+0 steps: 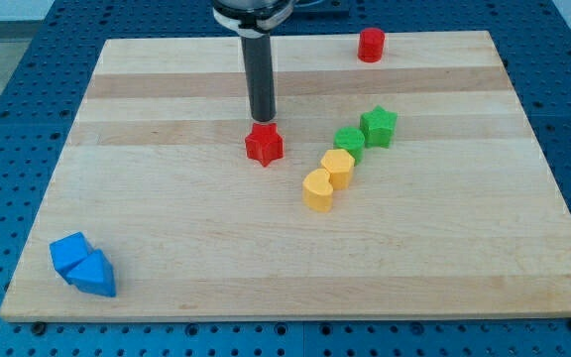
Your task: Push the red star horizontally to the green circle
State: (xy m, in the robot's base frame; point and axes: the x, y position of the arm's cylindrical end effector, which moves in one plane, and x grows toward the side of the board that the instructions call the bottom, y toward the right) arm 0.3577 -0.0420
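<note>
The red star lies on the wooden board a little left of centre. My tip stands just above it in the view, touching or almost touching its top edge. The green circle lies to the star's right at about the same height, with a gap of bare board between them. A green star touches the green circle on its upper right.
A yellow hexagon and a yellow heart run down-left from the green circle. A red cylinder stands near the top edge. A blue cube and a blue triangle sit at the bottom left.
</note>
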